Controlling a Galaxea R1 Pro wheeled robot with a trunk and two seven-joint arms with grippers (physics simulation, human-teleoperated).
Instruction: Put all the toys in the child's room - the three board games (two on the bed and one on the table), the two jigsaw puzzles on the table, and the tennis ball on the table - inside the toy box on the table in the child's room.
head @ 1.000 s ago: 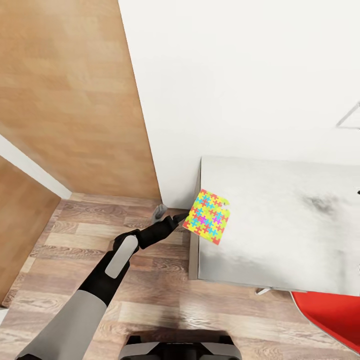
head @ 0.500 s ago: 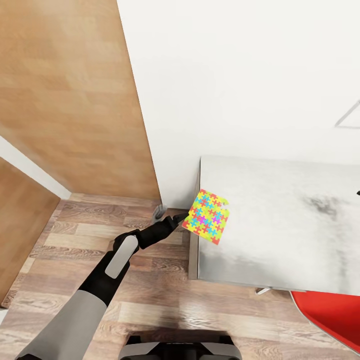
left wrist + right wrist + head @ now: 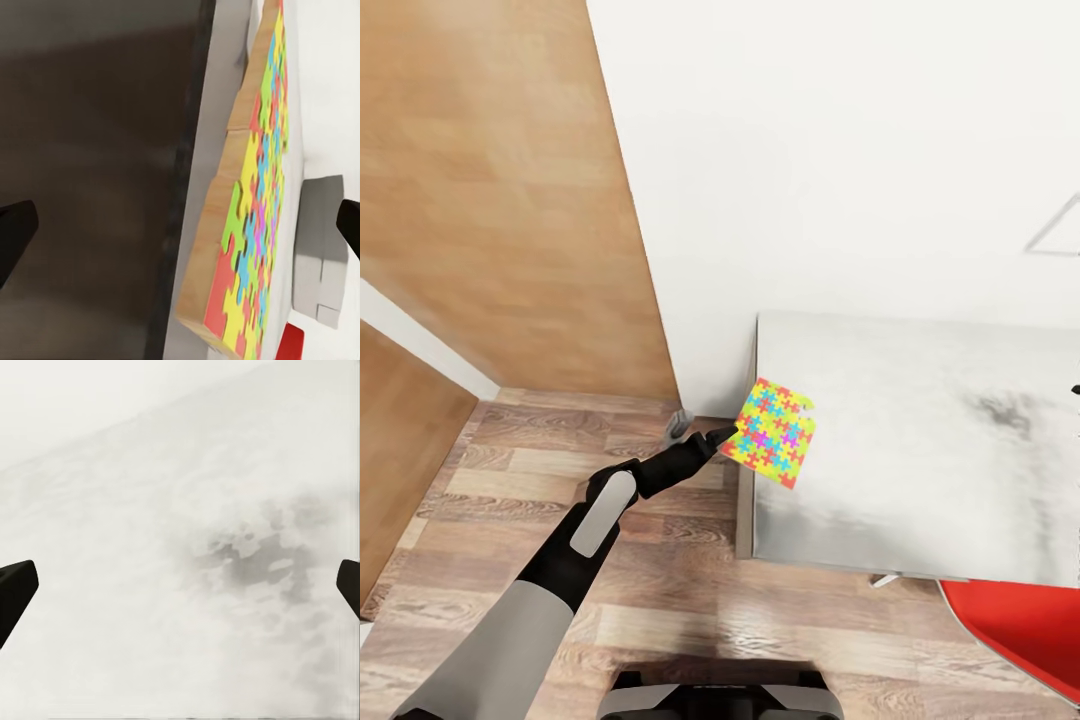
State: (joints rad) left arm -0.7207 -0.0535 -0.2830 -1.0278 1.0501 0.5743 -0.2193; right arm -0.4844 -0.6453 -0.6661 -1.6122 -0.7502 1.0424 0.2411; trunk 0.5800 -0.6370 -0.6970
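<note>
The left gripper's (image 3: 722, 438) jaws are wide open at the left edge of a jigsaw puzzle (image 3: 770, 446): the left wrist view (image 3: 244, 217) shows both fingertips spread wide at the frame's edges. The puzzle sits at centre frame, tilted, over the left edge of the pale surface (image 3: 920, 450), extending right and up from the jaws. The right gripper's (image 3: 180, 585) jaws are spread apart over bare surface. The left arm is plainly the nearer; the toy box is out of sight.
</note>
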